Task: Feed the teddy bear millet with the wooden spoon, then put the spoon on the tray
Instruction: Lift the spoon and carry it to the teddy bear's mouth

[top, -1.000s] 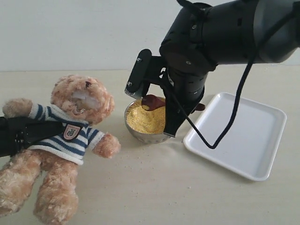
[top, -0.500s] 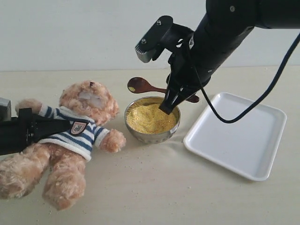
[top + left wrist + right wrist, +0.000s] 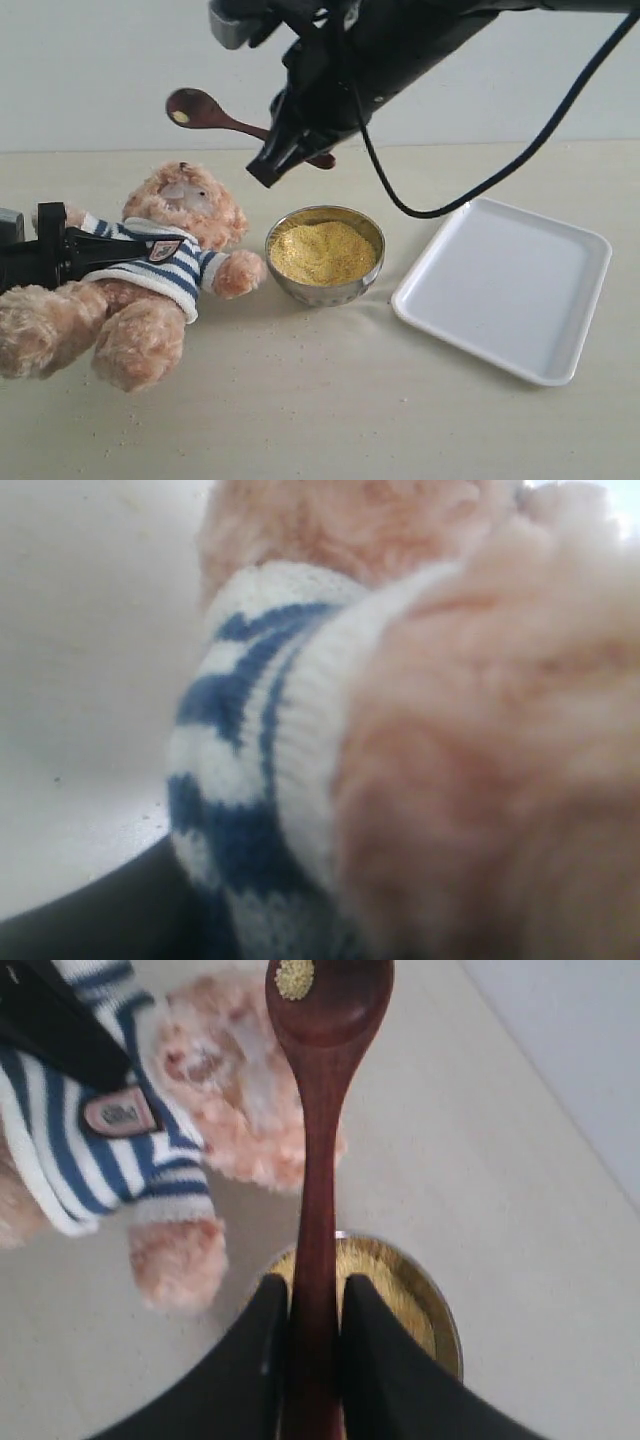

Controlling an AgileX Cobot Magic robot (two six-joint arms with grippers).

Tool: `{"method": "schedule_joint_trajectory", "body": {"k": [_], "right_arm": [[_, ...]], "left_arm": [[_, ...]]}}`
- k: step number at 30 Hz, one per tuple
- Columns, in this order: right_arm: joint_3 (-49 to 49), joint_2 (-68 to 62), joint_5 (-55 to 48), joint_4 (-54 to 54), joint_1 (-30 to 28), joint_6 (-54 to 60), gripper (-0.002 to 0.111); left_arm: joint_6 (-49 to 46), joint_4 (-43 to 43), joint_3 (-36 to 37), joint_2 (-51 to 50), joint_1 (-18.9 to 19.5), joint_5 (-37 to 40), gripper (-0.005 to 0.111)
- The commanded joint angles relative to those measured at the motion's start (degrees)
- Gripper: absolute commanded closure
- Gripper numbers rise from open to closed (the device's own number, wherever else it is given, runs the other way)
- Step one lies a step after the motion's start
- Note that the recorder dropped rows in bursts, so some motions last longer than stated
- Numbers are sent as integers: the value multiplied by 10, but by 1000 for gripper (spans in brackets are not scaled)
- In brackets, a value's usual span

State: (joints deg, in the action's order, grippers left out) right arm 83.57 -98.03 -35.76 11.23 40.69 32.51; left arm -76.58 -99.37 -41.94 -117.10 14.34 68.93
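Left pincer (image 3: 100, 258) comes in from the bench's left edge. It's closed on the teddy bear (image 3: 150, 270) round the chest, with one black finger lying across the striped shirt. The bear lies face up in the near-left part of the bench, legs toward the near-left corner and head toward the far edge. One paw is just beside the steel bowl (image 3: 320, 293). Left wrist view is mostly fur and striped knit (image 3: 480, 730), blurred, with a bit of black in one corner.

The tray (image 3: 560, 250) lies flat toward the right edge, just beside the bowl. The bowl is mid-bench, between bear and tray, filled with millet (image 3: 322, 252).

Right pincer (image 3: 270, 165) is up in the air over the far half of the bench, above and behind the bowl. It's clamped on the handle of the wooden spoon (image 3: 215, 112). The spoon is roughly level, scoop end pointing toward the left edge. It sits above the bear's head and well apart from the muzzle. A small clump (image 3: 180, 117) of yellow grains sits in the scoop.

Right wrist view:
- Right pincer (image 3: 312, 1295) has both fingers pressed to the sides of the spoon (image 3: 320, 1110) handle.
- The clump (image 3: 294, 978) is near the scoop's tip.
- The bear's face (image 3: 240, 1080) is below the scoop.
- The bowl (image 3: 445, 1320) is under the fingers.
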Motion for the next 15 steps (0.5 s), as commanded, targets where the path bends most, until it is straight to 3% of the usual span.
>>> {"method": "schedule_joint_trajectory", "body": {"k": [1,9,15], "right_arm": [[18,-4,10,0,21,6,108],[18,-48,33,-12,35,5,108],[18,-72,35,-104,39,-56,108]], "left_arm": [[29,-6,-3,-1,-4,10,102],[46,-6,-4,-1,-24,10,102],[46,-6,-4,-1,-26,10,102]]}}
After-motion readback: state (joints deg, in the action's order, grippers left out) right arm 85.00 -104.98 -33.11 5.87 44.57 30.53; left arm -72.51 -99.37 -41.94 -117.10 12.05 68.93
